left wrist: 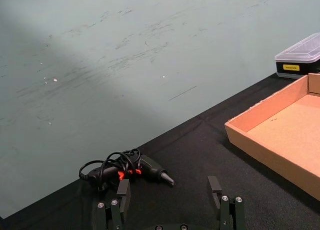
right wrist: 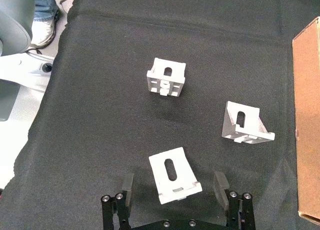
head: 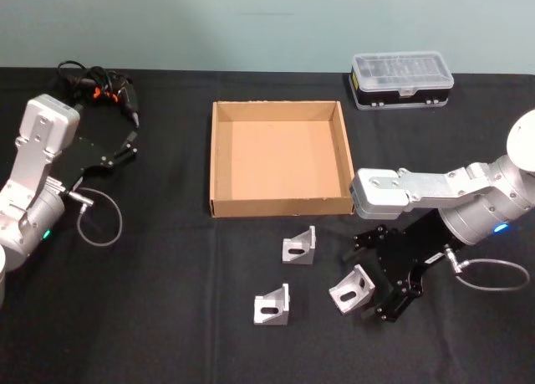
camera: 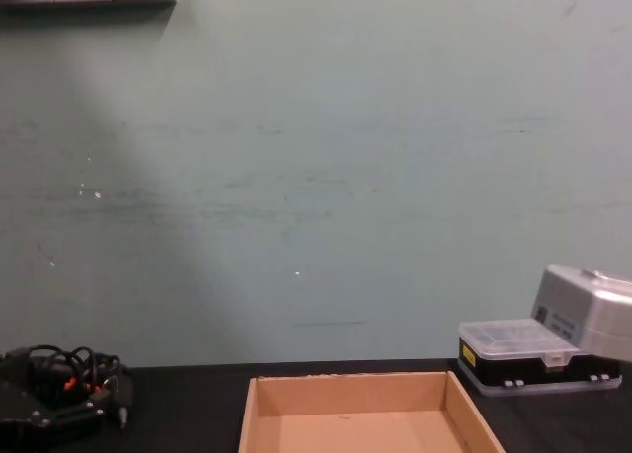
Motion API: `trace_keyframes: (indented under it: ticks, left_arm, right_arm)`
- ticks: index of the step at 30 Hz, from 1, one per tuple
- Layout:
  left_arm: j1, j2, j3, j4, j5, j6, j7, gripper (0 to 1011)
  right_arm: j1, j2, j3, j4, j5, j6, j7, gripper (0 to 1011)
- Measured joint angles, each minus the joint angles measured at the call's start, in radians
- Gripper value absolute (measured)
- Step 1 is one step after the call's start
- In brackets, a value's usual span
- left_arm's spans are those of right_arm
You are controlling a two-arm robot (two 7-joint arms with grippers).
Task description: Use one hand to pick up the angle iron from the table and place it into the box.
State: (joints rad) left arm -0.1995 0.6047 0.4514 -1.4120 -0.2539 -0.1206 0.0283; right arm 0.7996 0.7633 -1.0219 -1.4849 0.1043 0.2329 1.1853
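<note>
Evidently nothing is placed yet: the box [head: 219, 162] is empty. One angle iron [head: 349, 289], lower right, is straddled by the spread right gripper [head: 362, 284], ungrasped; the left gripper [head: 127, 137] is parked spread, upper left.

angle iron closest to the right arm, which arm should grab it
Right: the right claw, open, straddles that angle iron, while the left claw is parked far off, past the other side of the box.

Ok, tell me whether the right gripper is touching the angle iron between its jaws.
Apart. In the right wrist view the right gripper straddles the angle iron, table showing beside each jaw.
</note>
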Motion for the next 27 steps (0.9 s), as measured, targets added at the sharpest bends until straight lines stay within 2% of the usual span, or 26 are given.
trace_keyframes:
  ticks: [4, 7, 13, 14, 16, 17, 21, 24, 27]
  left_arm:
    - [0.0, 0.0, 0.0, 0.0, 0.0, 0.0, 0.0, 1000]
    - [0.0, 0.0, 0.0, 0.0, 0.0, 0.0, 0.0, 1000]
    - [0.0, 0.0, 0.0, 0.0, 0.0, 0.0, 0.0, 1000]
    - [0.0, 0.0, 0.0, 0.0, 0.0, 0.0, 0.0, 1000]
    - [0.0, 0.0, 0.0, 0.0, 0.0, 0.0, 0.0, 1000]
    - [0.0, 0.0, 0.0, 0.0, 0.0, 0.0, 0.0, 1000]
    - [0.0, 0.0, 0.0, 0.0, 0.0, 0.0, 0.0, 1000]
    - [0.0, 0.0, 0.0, 0.0, 0.0, 0.0, 0.0, 1000]
    - [0.0, 0.0, 0.0, 0.0, 0.0, 0.0, 0.0, 1000]
  right_arm:
    - [0.003, -0.001, -0.006, 0.003, 0.001, -0.003, -0.003, 1002]
    - [0.004, -0.001, -0.011, 0.004, 0.0, -0.005, -0.005, 947]
    - [0.004, 0.0, -0.014, 0.007, -0.002, -0.007, -0.013, 804]
    - [0.004, 0.002, -0.014, 0.007, -0.002, -0.007, -0.015, 749]
    - [0.004, 0.002, -0.013, 0.007, -0.002, -0.007, -0.016, 712]
    - [0.004, 0.003, -0.012, 0.007, -0.001, -0.007, -0.019, 651]
    - [0.002, 0.004, -0.01, 0.008, 0.0, -0.007, -0.023, 538]
    - [0.0, 0.005, -0.009, 0.009, 0.001, -0.007, -0.026, 491]
    - [-0.002, 0.005, -0.007, 0.01, 0.003, -0.007, -0.027, 489]
